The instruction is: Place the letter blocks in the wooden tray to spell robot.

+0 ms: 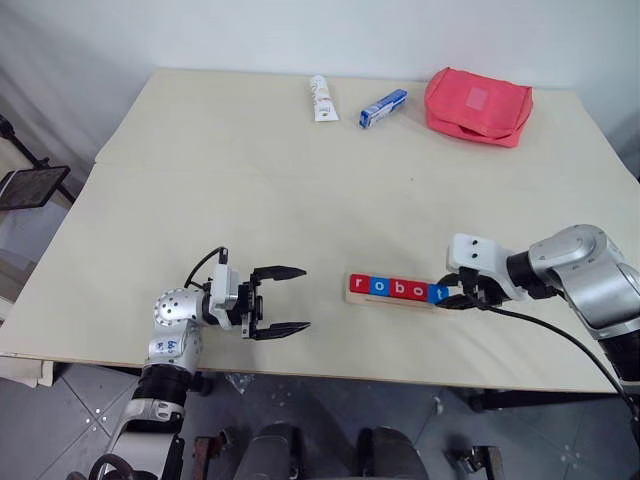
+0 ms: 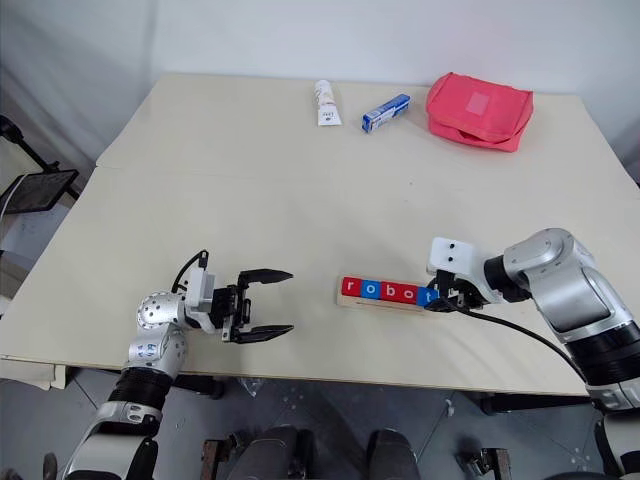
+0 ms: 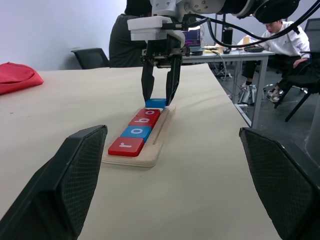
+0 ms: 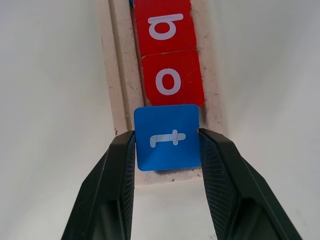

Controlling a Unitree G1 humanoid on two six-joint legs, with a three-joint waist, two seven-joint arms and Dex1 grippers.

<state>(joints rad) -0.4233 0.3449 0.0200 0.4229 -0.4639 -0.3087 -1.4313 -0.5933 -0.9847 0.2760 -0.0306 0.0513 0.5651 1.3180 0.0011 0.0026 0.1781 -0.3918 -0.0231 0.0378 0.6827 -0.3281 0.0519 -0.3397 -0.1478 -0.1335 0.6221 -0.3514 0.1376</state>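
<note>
The wooden tray [image 1: 395, 303] lies near the table's front edge, right of centre. In it the letter blocks stand in a row: red r [image 1: 359, 284], blue o [image 1: 378, 286], red b [image 1: 397, 288], red o [image 1: 415, 290]. The blue t block [image 4: 167, 150] is at the tray's right end, against the red o [image 4: 172, 78]. My right gripper [image 1: 447, 297] is shut on the t block, one finger on each side. Whether the block lies flat in the groove I cannot tell. My left gripper [image 1: 305, 298] hovers open and holds nothing, left of the tray and pointing towards it.
At the far edge of the table lie a white tube [image 1: 321, 98], a blue-and-white box [image 1: 383, 108] and a red pouch [image 1: 478, 104]. In the left wrist view a person [image 3: 285, 37] sits at a desk beyond the table.
</note>
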